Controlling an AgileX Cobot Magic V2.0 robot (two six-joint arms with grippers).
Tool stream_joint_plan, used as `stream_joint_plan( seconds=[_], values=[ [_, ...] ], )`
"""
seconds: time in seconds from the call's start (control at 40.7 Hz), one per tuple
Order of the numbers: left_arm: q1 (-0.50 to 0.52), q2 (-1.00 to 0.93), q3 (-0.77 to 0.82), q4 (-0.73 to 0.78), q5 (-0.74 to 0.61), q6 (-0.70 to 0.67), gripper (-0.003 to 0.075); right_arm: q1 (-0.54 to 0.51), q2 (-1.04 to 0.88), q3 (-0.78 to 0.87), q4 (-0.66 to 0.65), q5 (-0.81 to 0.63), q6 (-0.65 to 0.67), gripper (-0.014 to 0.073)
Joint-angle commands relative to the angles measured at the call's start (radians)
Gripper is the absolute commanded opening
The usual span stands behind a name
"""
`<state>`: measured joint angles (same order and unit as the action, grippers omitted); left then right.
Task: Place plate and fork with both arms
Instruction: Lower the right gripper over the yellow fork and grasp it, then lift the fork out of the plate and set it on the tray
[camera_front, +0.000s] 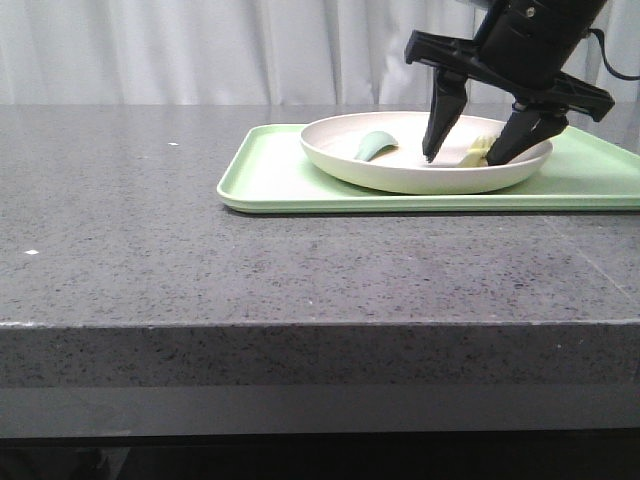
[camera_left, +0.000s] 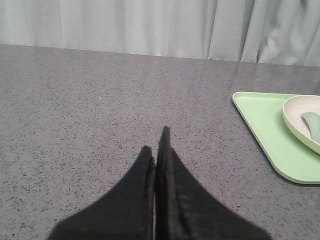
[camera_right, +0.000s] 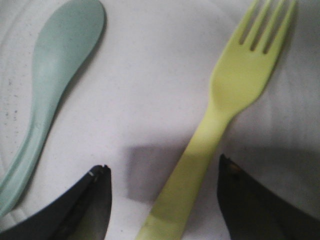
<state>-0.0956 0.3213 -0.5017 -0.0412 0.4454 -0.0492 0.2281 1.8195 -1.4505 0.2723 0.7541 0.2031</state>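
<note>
Left gripper (camera_left: 159, 150) pressed together, empty, well above the bare grey table (camera_front: 120, 230). Further right, green tray (camera_front: 270, 175) carrying the plate (camera_front: 340, 160). Inside the plate, grey-green spoon (camera_front: 372, 146) on the left side, fork (camera_right: 220, 115) to its right. Right gripper (camera_front: 470, 158) spread wide, lowered into the plate, fingers straddling the fork handle without touching.
</note>
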Motion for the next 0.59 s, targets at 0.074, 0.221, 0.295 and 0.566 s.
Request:
stream_joint_plan(
  seconds=[0.074,0.221,0.295,0.566],
  values=[
    [0.003,0.008,-0.025,-0.001,-0.075,-0.006,-0.0018,-0.004,-0.034,-0.031,0.004,-0.04,-0.001,0.048],
    [0.003,0.008,-0.025,-0.001,-0.075,-0.006,-0.0018,-0.004,-0.034,-0.031,0.004,-0.032,-0.001,0.0321],
    [0.003,0.008,-0.025,-0.001,-0.075,-0.006,-0.0018,-0.004,-0.035,-0.031,0.004,-0.032,-0.001,0.0192],
    [0.003,0.008,-0.025,-0.001,-0.075,-0.006,-0.0018,-0.004,-0.052,-0.031,0.004,-0.042,-0.001,-0.002]
  ],
)
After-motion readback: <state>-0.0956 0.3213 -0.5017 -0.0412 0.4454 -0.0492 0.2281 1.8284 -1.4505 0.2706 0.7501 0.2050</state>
